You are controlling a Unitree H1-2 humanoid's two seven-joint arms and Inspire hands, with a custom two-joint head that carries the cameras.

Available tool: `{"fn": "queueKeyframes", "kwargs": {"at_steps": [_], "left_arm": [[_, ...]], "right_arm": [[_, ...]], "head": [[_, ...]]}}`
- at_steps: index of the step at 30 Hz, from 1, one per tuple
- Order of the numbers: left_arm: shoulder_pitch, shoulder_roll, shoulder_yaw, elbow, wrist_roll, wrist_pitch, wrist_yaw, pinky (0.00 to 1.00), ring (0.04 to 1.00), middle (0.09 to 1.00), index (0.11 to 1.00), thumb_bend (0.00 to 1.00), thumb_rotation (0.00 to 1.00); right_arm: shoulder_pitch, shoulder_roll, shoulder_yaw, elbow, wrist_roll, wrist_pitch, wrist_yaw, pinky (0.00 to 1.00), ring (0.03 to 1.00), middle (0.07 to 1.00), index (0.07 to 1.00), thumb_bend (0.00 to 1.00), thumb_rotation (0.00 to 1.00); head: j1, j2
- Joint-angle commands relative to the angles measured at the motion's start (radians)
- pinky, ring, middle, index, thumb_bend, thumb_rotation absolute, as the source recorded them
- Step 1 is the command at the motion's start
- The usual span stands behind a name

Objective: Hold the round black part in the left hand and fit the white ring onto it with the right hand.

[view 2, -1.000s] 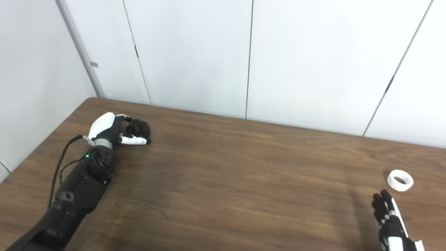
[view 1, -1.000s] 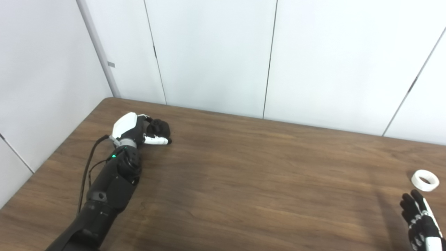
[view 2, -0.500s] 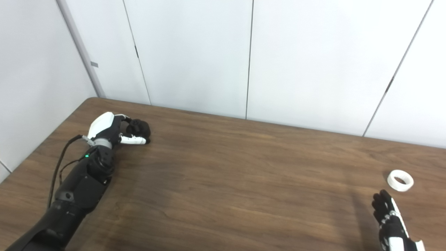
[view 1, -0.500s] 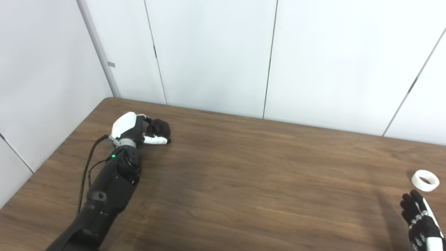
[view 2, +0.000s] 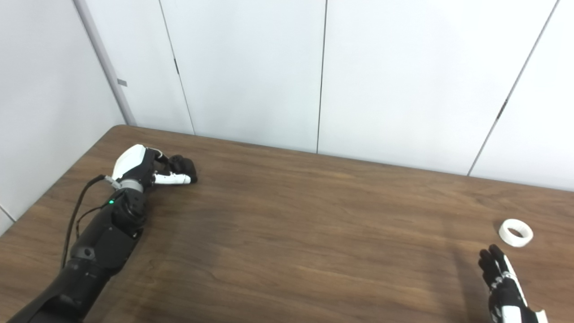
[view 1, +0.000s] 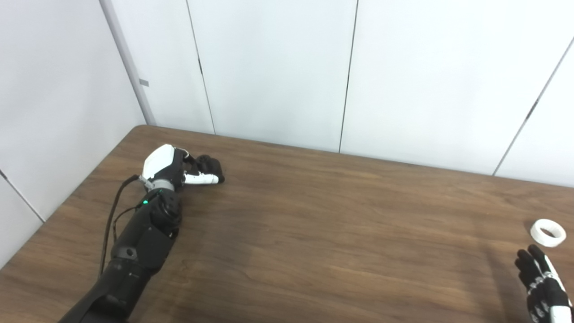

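Shifted slightly since a second ago: left robot hand [view 1: 172,167] and the round black part [view 1: 210,165] at its fingertips, now a touch farther right on the table [view 1: 314,233]; right side much as before. Left arm stretched along the table's left side, wrist low, white back of the hand up, fingers curled around the black part, white thumb laid along its near side. Gripped or merely cupped, cannot tell; part touching the tabletop or just above it, also unclear. Right robot hand [view 2: 502,282] low at the bottom right corner, partly cut off, fingers extended and spread, holding nothing. White ring [view 2: 516,232] lying flat just beyond those fingertips, apart from them.
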Motion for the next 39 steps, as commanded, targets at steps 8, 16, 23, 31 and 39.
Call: {"fn": "queueKeyframes", "kwargs": {"at_steps": [8,16,23,31,39], "left_arm": [[-0.024,0.056,-0.064,-0.067,0.115,-0.048,0.057,1.00,0.887,0.752,0.484,0.52,0.05],[-0.015,0.064,-0.083,-0.094,0.162,-0.061,0.057,1.00,0.881,0.751,0.483,0.52,0.05],[0.021,0.051,-0.074,-0.187,0.163,-0.063,0.035,1.00,0.874,0.748,0.484,0.52,0.05],[0.069,0.007,-0.072,-0.323,0.155,-0.065,0.009,1.00,0.874,0.745,0.484,0.52,0.05],[0.106,-0.033,-0.086,-0.473,0.191,-0.045,-0.055,1.00,0.881,0.746,0.484,0.52,0.05]], "right_arm": [[0.052,-0.001,-0.001,0.069,0.012,-0.026,0.006,0.98,0.951,0.939,0.940,0.52,1.00],[0.052,-0.003,-0.001,0.070,0.020,-0.024,0.009,0.99,0.956,0.941,0.945,0.53,1.00],[0.050,0.000,-0.002,0.078,0.021,-0.028,0.007,0.97,0.946,0.931,0.932,0.55,0.98],[0.048,0.005,0.003,0.072,0.001,-0.021,-0.004,0.95,0.933,0.922,0.926,0.56,0.96],[0.043,0.013,0.003,0.070,-0.011,-0.020,-0.010,0.93,0.919,0.910,0.915,0.56,0.94]], "head": [[0.003,0.001],[-0.003,0.005],[-0.006,0.007],[-0.020,0.010],[-0.037,0.015]]}}
